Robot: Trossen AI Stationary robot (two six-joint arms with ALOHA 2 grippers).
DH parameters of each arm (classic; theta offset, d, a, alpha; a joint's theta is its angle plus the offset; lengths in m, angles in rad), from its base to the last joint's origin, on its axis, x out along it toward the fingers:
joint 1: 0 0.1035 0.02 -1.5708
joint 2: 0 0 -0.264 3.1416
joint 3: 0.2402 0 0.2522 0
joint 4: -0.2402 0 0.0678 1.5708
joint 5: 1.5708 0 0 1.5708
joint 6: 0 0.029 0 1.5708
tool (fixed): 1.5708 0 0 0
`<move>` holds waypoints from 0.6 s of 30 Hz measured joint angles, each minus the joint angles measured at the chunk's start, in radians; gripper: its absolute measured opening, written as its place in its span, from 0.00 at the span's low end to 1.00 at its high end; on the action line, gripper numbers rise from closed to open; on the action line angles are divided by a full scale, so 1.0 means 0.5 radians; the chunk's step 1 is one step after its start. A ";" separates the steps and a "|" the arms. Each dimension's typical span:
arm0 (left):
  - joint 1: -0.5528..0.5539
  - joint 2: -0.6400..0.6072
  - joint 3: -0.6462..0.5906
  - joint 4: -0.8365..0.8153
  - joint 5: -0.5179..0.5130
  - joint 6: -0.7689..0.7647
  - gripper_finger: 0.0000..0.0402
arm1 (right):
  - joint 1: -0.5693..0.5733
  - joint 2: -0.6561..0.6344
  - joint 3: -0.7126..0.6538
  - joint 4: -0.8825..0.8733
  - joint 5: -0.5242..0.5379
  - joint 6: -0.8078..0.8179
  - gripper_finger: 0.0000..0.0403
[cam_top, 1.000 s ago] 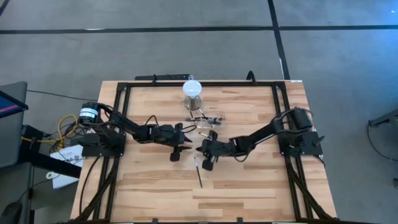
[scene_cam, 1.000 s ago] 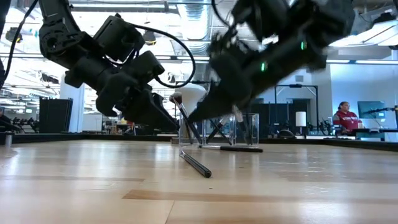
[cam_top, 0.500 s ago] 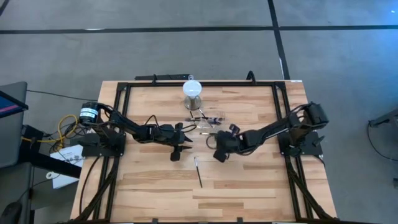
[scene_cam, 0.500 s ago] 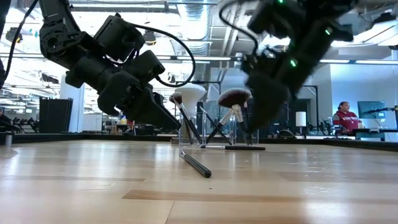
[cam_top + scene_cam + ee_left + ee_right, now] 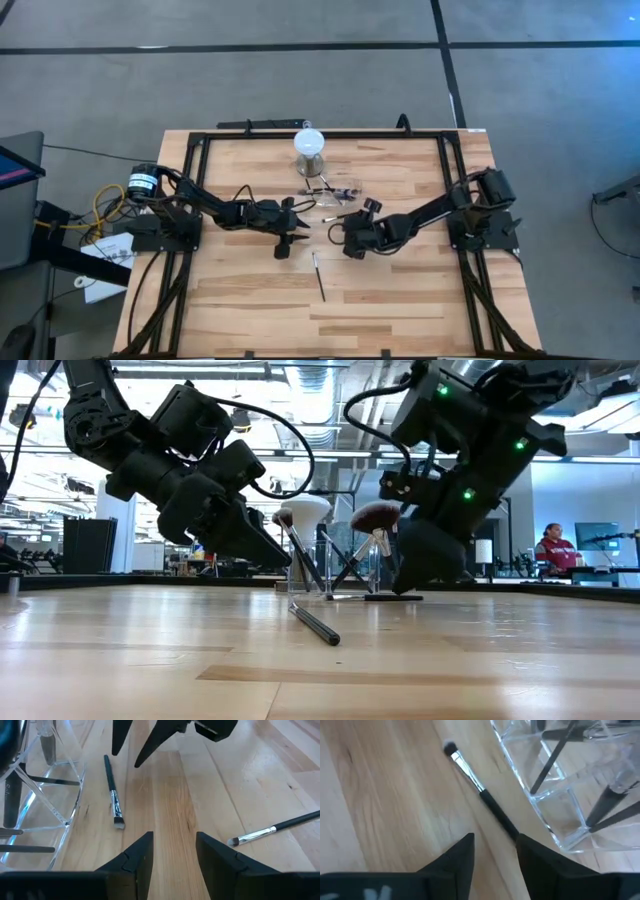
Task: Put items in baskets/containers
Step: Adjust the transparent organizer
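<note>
A clear plastic container (image 5: 335, 190) stands at the table's middle, toward the far side, with several makeup brushes (image 5: 345, 565) leaning in it, one with a wide fan-like head (image 5: 376, 516). One slim brush (image 5: 479, 790) lies flat on the table beside the container (image 5: 555, 795). My right gripper (image 5: 340, 232) hovers open over that brush's handle end without touching it. Another brush (image 5: 319, 275) lies alone nearer the front edge. My left gripper (image 5: 300, 232) hangs open to the left of the container, holding nothing.
A grey cylinder with a white round top (image 5: 309, 150) stands behind the container at the far edge. A black frame (image 5: 200, 140) runs along the table's sides. Bare wood (image 5: 400, 300) fills the table's near half. A person (image 5: 553, 550) sits far back in the room.
My right gripper has swung away from the lone brush near the front, toward the table's right and far edges, and has turned about; it now hangs over the brush beside the container. Both brushes on the table have stayed where they were.
</note>
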 joint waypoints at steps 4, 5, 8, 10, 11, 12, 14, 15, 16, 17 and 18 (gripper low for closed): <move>0.000 0.000 0.000 0.019 0.000 0.000 0.36 | -0.091 0.041 0.000 0.070 -0.088 -0.057 0.33; 0.000 0.000 0.000 0.021 0.000 0.000 0.36 | -0.125 0.060 0.000 0.081 -0.115 -0.056 0.33; 0.000 0.000 0.000 0.029 0.000 0.000 0.36 | -0.210 0.094 0.008 0.140 -0.172 -0.097 0.33; 0.000 0.000 0.000 0.028 0.001 0.003 0.36 | -0.254 0.096 0.007 0.168 -0.226 -0.180 0.33; 0.000 0.000 0.000 0.029 0.001 0.003 0.36 | -0.271 0.093 0.006 0.189 -0.242 -0.227 0.33; 0.000 0.000 0.000 0.029 0.001 0.003 0.36 | -0.282 0.080 0.006 0.201 -0.254 -0.276 0.33; 0.000 0.000 0.000 0.029 0.001 0.008 0.36 | -0.302 0.054 0.003 0.208 -0.314 -0.393 0.33; 0.000 0.000 0.000 0.029 0.001 0.008 0.36 | -0.312 0.044 0.003 0.211 -0.352 -0.463 0.33; 0.000 0.000 0.000 0.029 0.001 0.008 0.36 | -0.328 0.032 0.003 0.214 -0.399 -0.525 0.33; 0.000 0.000 0.000 0.029 0.001 0.008 0.36 | -0.349 0.028 0.003 0.226 -0.466 -0.575 0.33; 0.000 0.000 0.000 0.029 0.001 0.008 0.36 | -0.377 0.026 0.002 0.243 -0.549 -0.618 0.33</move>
